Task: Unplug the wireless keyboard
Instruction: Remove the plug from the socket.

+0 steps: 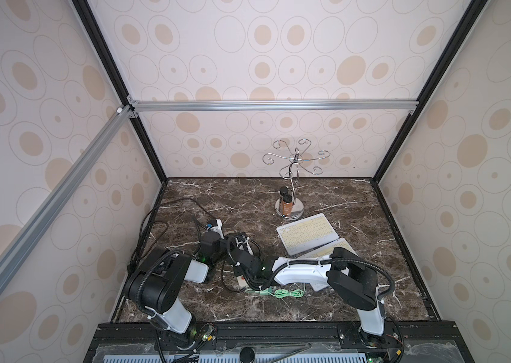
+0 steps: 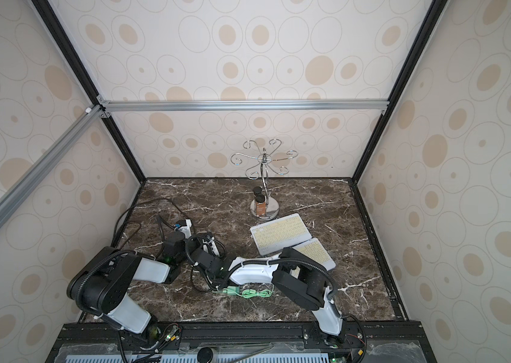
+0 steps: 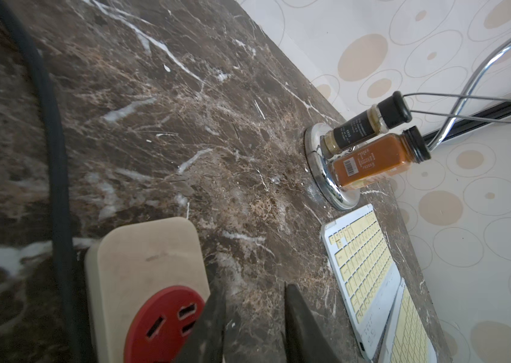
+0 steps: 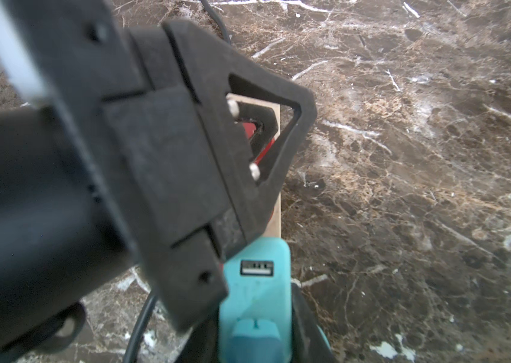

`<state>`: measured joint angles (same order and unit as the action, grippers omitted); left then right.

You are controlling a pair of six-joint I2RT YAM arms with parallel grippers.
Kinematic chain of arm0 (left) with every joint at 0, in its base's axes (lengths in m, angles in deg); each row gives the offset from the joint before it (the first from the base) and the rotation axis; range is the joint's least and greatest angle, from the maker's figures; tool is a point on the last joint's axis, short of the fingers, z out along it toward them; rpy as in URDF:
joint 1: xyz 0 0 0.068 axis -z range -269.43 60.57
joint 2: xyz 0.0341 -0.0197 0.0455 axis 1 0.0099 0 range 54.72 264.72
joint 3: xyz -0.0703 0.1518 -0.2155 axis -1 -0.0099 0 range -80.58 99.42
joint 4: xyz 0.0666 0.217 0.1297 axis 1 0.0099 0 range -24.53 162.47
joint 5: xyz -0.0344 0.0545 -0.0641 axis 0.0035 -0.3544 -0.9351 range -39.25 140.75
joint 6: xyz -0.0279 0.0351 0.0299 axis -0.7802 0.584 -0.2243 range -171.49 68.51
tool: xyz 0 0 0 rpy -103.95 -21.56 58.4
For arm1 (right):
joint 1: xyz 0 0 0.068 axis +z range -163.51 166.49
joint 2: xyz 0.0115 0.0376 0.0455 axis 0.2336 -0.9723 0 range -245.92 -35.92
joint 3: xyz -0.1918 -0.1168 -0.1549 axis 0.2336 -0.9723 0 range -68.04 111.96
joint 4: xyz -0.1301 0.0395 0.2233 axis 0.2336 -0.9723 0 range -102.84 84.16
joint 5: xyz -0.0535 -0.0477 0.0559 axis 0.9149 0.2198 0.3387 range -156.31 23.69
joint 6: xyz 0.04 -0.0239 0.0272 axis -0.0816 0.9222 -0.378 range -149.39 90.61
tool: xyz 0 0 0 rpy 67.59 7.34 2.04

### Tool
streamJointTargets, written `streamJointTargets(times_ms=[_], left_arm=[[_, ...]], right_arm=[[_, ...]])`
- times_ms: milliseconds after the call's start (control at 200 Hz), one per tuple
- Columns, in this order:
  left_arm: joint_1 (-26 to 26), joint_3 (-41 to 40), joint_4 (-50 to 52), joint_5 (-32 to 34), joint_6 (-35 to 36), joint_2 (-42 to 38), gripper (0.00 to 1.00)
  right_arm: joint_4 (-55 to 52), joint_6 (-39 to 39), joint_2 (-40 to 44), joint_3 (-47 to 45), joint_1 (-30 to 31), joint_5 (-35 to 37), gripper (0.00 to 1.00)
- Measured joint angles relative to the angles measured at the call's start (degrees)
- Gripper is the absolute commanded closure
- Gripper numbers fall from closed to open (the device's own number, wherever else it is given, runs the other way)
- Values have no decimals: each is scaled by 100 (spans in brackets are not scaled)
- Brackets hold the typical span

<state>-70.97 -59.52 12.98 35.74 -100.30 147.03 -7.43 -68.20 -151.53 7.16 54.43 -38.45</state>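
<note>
The job looked only begun: the right gripper (image 4: 248, 327) had its jaws pinching the charger (image 4: 254, 295), seemingly still seated in the power strip (image 3: 147, 251), the left gripper (image 3: 252, 292) hung with jaws spread and empty, and the keyboard (image 1: 307, 234) lay well apart on the tabletop (image 1: 358, 204).

Your left arm (image 1: 166, 283) folds sharply at the elbow and reaches forward and low. The left gripper (image 3: 252, 301) points down, jaws parted with nothing between them. Your right arm (image 1: 301, 272) stretches across toward your left side, bringing the two wrists close together. The right gripper (image 4: 254, 314) has its jaws clamped on the teal adapter (image 4: 254, 292).
</note>
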Motion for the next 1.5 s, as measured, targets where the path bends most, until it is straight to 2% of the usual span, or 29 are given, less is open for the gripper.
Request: streamJointTargets(times_ms=[195, 405, 830, 990, 1090, 1170, 1331, 1501], left_arm=[[-2, -234, -529, -52, -140, 79, 83], [-4, -254, -824, -190, -129, 555, 94], [9, -146, -758, -203, 422, 629, 98], [9, -74, -1167, -330, 516, 944, 100], [9, -22, -1534, -437, 518, 1180, 100], [9, -9, -1799, -492, 516, 1329, 100], [9, 20, -1969, -535, 516, 1436, 100], [42, 46, -1897, -540, 546, 1412, 100]], right_arm=[[98, -79, 35, -90, 0, 22, 92], [197, -133, 98, -219, -13, 76, 92], [212, -74, 111, -243, -13, 81, 93], [597, -83, 219, -531, -52, -24, 93], [699, -83, 238, -586, -68, -114, 97], [522, -83, 232, -487, -59, -85, 100], [13, -133, 144, -184, -7, 28, 100], [647, -229, 348, -680, -146, -310, 100]])
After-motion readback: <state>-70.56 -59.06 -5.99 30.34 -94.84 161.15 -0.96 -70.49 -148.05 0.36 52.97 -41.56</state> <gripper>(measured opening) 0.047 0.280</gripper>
